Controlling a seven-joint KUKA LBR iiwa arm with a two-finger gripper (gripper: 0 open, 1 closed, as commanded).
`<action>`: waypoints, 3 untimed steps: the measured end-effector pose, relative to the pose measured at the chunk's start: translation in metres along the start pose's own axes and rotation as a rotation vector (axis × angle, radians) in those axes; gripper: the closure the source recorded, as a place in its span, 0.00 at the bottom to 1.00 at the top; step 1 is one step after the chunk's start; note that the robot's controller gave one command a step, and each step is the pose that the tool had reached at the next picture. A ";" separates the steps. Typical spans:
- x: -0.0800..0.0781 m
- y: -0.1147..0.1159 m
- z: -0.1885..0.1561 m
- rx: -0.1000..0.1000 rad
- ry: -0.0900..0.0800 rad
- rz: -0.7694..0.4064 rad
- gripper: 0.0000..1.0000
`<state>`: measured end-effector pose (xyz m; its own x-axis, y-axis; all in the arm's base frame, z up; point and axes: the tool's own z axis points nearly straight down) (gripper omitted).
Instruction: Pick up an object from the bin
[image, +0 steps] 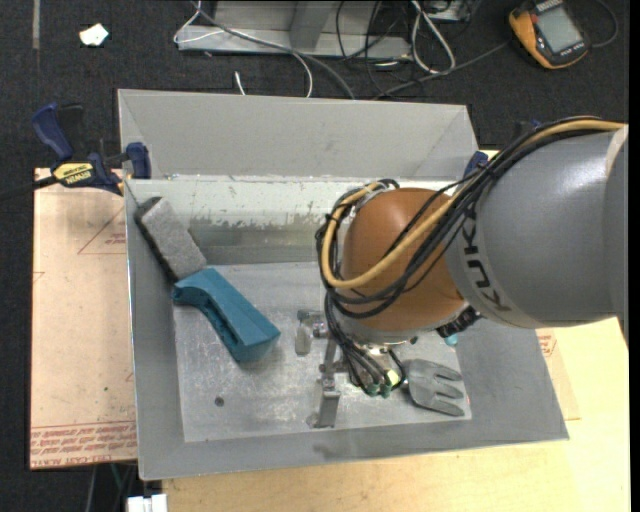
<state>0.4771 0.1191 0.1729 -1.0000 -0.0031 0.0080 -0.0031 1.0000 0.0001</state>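
Observation:
My gripper (316, 372) hangs under the orange cover over the bin's front middle. Its two metal fingers stand apart, open, with only bare floor between them. A blue angled plastic piece (228, 314) lies to its left, a short gap from the nearer finger (304, 336). A grey fork-shaped plastic tool (437, 386) lies flat just right of the gripper, near the bin's front right corner.
A grey foam block (170, 240) leans in the back left corner against the wall. The arm and its cables cover the bin's right middle. A small teal bit (452, 338) peeks out beside the cover. Bare floor lies front left.

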 end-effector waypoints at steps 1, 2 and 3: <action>-0.002 -0.001 -0.004 -0.001 -0.007 0.003 0.00; -0.063 -0.049 0.031 -0.002 -0.013 -0.078 0.00; -0.080 -0.056 0.033 -0.003 -0.011 0.069 0.00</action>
<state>0.5572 0.0633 0.1390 -0.9978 0.0658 -0.0025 0.0658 0.9978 0.0033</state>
